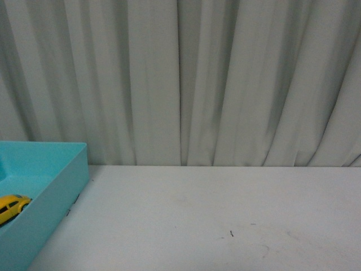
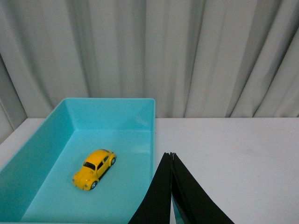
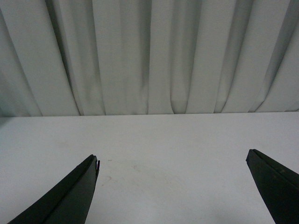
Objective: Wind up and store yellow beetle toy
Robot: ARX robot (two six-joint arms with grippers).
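Small yellow beetle toy car (image 2: 95, 168) sits inside the teal plastic bin (image 2: 139, 120), apparently stored. Left end effector (image 2: 171, 156) closed, empty; right end effector (image 3: 173, 161) wide open, empty. Retreat clear without nudging bin.

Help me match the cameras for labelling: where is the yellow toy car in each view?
Front view: toy car at the far left edge, inside the blue tray.
Left wrist view: on the tray floor.
Right wrist view: not visible.
Shared landmark: the grey curtain behind the table.

Left gripper (image 2: 171, 156): matte black jaws, flat, tapering to thin tips. Right gripper (image 3: 173, 161): same black wedge-shaped jaws.
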